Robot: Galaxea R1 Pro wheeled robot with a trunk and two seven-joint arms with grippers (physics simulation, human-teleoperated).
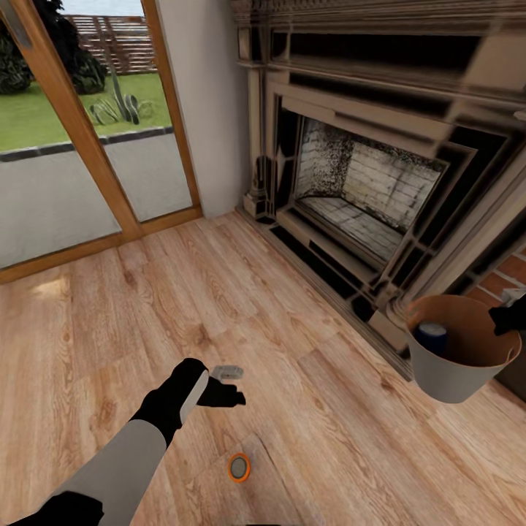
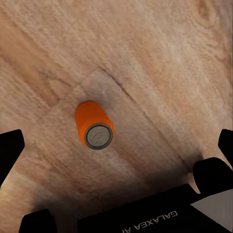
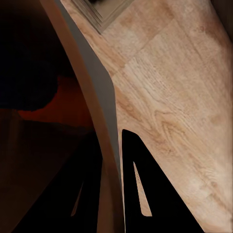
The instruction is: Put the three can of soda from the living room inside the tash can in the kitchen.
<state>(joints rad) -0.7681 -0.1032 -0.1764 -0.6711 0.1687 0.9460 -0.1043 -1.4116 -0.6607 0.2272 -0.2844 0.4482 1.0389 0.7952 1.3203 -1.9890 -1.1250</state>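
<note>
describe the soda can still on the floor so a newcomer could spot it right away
Start at the ornate dark fireplace and come across the wood plank floor toward the robot. Below the open black left gripper stands a small orange cylindrical can with a silvery top, upright. The other visible cans, one dark blue and one red, sit inside the pale grey bin held at the right.

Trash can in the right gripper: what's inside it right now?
The trash can held by the right gripper shows one dark blue soda can and one red one. The near wall hides the bin's bottom, so anything lying lower cannot be seen.
</note>
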